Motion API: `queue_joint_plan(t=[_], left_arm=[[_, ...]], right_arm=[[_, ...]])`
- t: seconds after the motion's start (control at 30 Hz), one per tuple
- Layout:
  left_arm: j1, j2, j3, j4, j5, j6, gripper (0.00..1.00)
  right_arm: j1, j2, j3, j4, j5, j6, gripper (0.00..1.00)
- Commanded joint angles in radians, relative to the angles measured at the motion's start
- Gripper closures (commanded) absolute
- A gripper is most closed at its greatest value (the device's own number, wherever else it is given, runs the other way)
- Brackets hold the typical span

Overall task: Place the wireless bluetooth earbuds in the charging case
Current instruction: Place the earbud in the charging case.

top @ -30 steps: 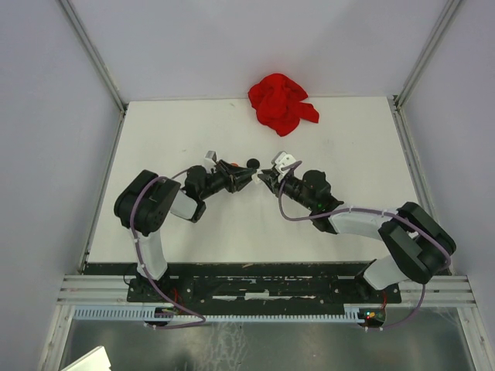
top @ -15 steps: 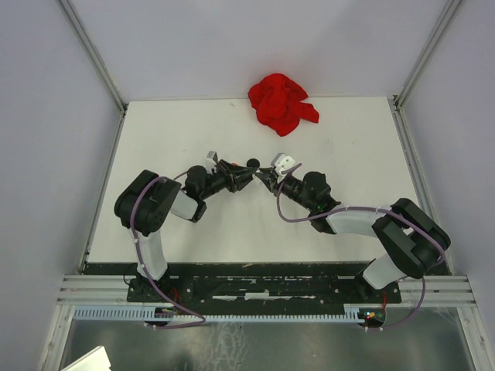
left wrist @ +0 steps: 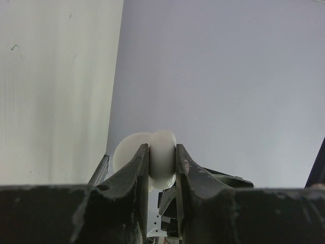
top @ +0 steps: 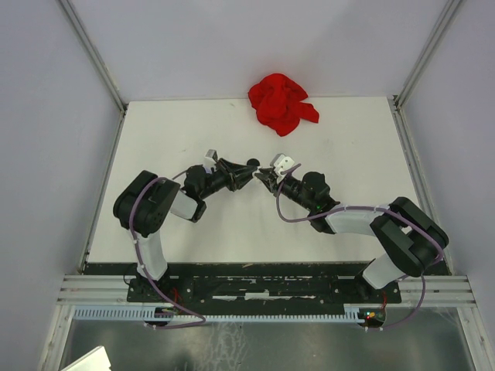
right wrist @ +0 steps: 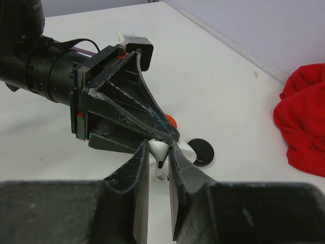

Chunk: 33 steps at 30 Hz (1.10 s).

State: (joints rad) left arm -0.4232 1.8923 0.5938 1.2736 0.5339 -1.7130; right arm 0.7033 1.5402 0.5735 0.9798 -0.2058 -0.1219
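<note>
White table (top: 178, 131): one red cloth (top: 280, 102), one black disc (right wrist: 202, 151); left jaws clamp one case (left wrist: 161, 157), right jaws one earbud (right wrist: 159, 150).

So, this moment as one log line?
left fingers: shut on white rounded piece | right fingers: shut on white earbud, tip to tip with left | on table: black disc, red cloth

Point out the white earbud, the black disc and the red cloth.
white earbud (right wrist: 159, 149): right wrist view, its head.
black disc (right wrist: 202, 151): right wrist view, top face.
red cloth (top: 280, 103): top view, centre folds.
</note>
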Motion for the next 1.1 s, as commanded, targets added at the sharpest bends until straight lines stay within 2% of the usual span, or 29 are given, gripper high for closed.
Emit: queue_joint_plan(t=[0.0,0.63,0.67,0.87,1.07], left_arm=[[-0.004,-0.040,0.014,0.076,0.014,-0.037,0.97],[-0.005,-0.050,0.006,0.089,0.001,-0.043,0.97],[-0.004,-0.050,0.007,0.090,-0.001,-0.043,0.97],[-0.005,-0.046,0.016,0.083,-0.006,-0.042,0.97],[-0.004,-0.039,0.027,0.070,-0.016,-0.035,0.97]], right_arm=[[0.004,0.008,-0.002,0.047,0.006,-0.006,0.99],[0.004,-0.007,-0.015,0.026,0.021,0.004,0.98],[0.005,-0.009,-0.016,0.026,0.020,0.008,0.96],[0.004,-0.020,-0.011,0.026,0.008,0.041,0.65],[0.005,-0.084,-0.025,0.078,0.024,0.075,0.52]])
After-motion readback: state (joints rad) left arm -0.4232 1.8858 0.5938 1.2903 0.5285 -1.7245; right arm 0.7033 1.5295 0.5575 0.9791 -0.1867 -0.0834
